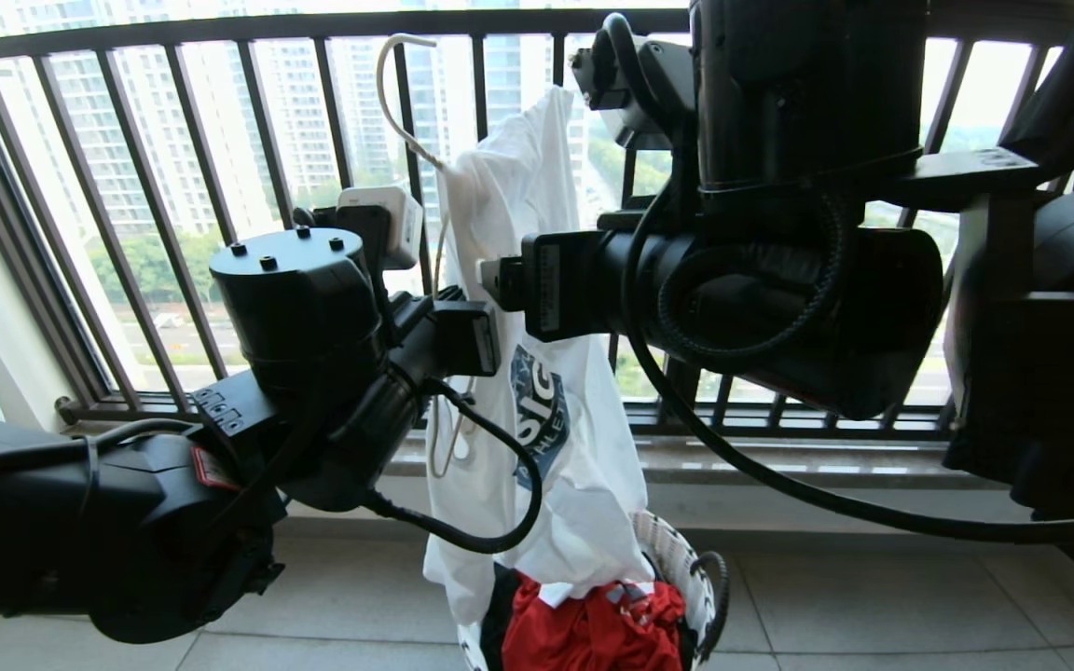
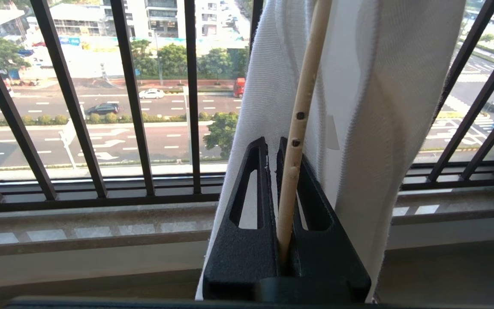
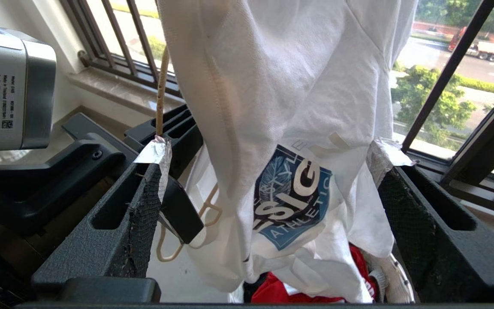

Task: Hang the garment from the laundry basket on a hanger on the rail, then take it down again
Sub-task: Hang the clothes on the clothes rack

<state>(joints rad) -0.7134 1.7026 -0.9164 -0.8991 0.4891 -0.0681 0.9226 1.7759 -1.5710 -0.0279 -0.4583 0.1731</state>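
**tiltbot:** Balcony setup, tiled floor, black barred window railing (image 1: 220, 186) right behind everything. So where's the work at?

**rail_rat:** Use the laundry basket (image 1: 686, 568) as your anchor. The garment (image 1: 546, 410) hangs straight above it, hem touching a red garment (image 1: 593, 634) inside. The left gripper (image 2: 279, 171) sits above the basket on the shirt's left side, jaws pinched shut on the hanger (image 2: 300, 116) stem with a fold of cloth caught beside it. The hanger's hook (image 1: 397, 75) pokes up well above. The right gripper (image 3: 268, 171) is above the chest logo, jaws wide, one finger on each side of the shirt, holding nothing.

**tiltbot:** Next move, you reckon?

**rail_rat:** My guess: threading the shirt onto the hanger. I'd have the right one bite a single layer near the collar, not the bunched middle, while the left holds steady.

**tiltbot:** Room?

**rail_rat:** Tight behind, since the railing bars are just past the cloth. Both wrists crowd each other over the basket. Open space is back toward the robot. I can't see the rail.
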